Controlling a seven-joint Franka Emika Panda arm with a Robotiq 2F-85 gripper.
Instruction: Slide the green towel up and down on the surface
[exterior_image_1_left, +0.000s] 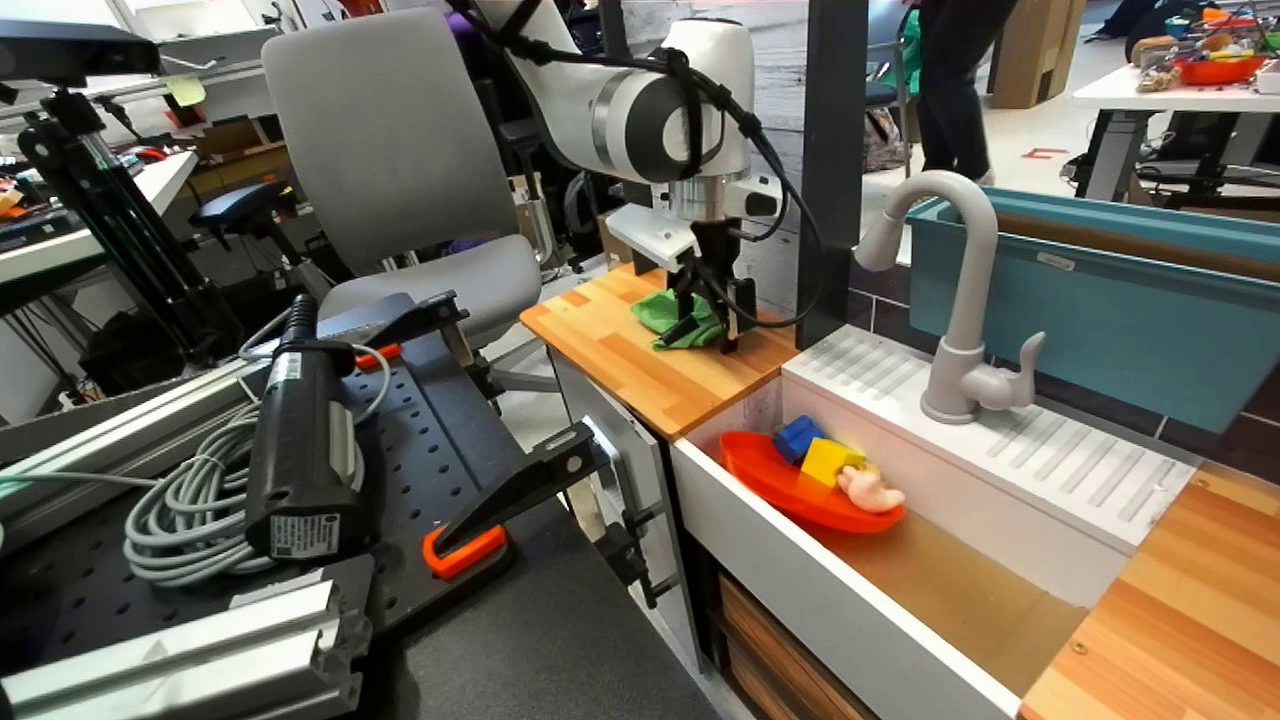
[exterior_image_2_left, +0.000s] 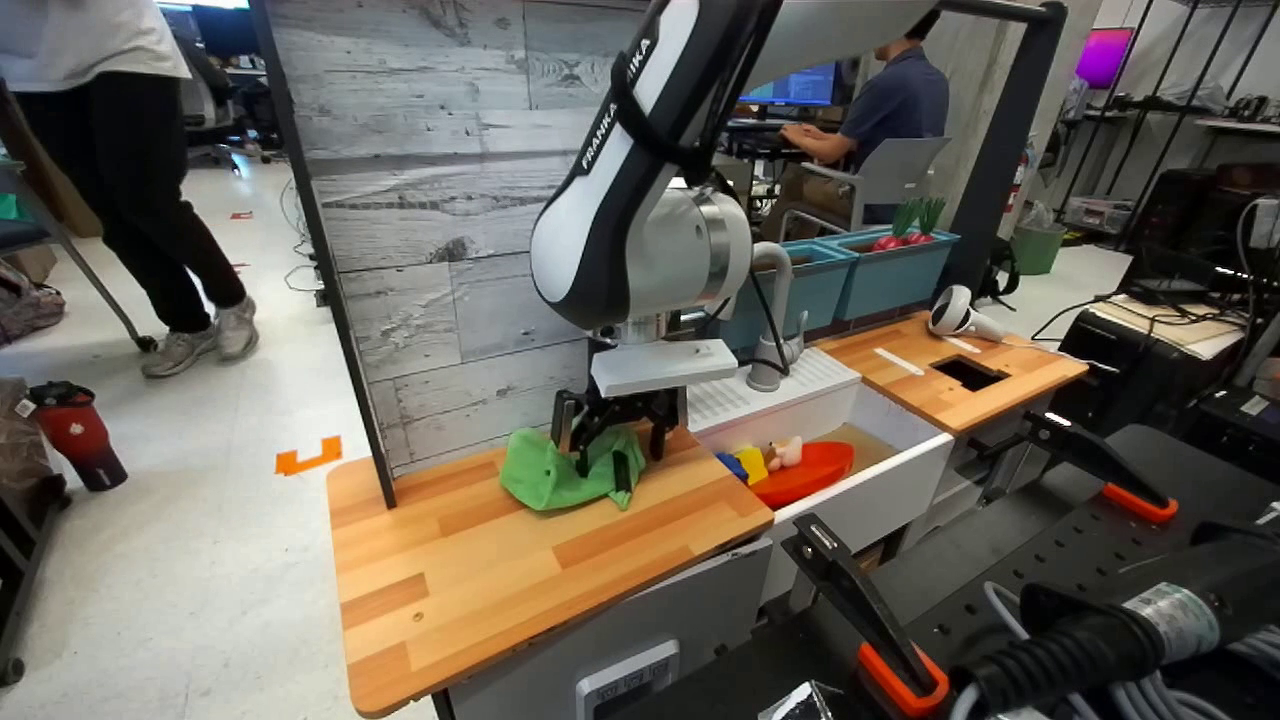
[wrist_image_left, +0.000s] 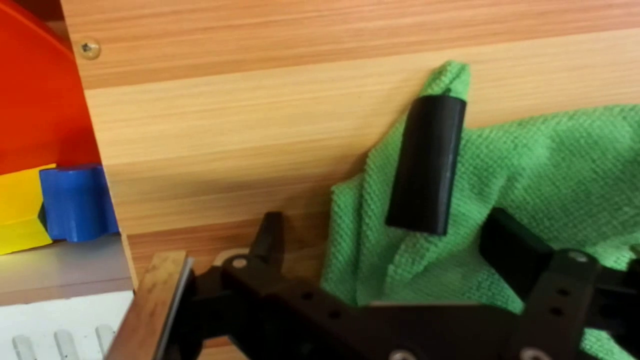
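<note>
Landmark: sink (exterior_image_1_left: 800, 590), white.
Towel (exterior_image_2_left: 545, 480), green: bunched on the wooden counter (exterior_image_2_left: 480, 590) beside the sink, apart from it.
Cylinder (wrist_image_left: 425, 165), black: lying on the towel, same side of the sink.
Gripper (wrist_image_left: 385, 225): above the towel, beside the sink; fingers (wrist_image_left: 515, 250) wide apart, towel and cylinder showing in the gap. Contact of fingertips with towel: cannot tell.
Arm (exterior_image_2_left: 600, 220), white and black: over the counter beside the sink in both exterior views. Lettered FRANKA; a second word, partly covered by a strap (exterior_image_2_left: 655, 135), ends IKA.
Dish (exterior_image_1_left: 770, 485), red: in the sink; holds blue block (exterior_image_1_left: 797, 438), yellow block (exterior_image_1_left: 828, 463), pink toy (exterior_image_1_left: 868, 490).
Tap (exterior_image_1_left: 972, 290), grey: behind the sink's basin.
Planter (exterior_image_1_left: 1100, 320), teal: behind the sink; small label (exterior_image_1_left: 1056, 262), print illegible.
Tool (exterior_image_1_left: 300, 440), black: on the board (exterior_image_1_left: 440, 460) in front of the sink, well apart; pale label (exterior_image_1_left: 305, 536), print too small to read.
Flask (exterior_image_2_left: 85, 450), red: on the floor (exterior_image_2_left: 230, 560), well apart from the sink, past the counter.
</note>
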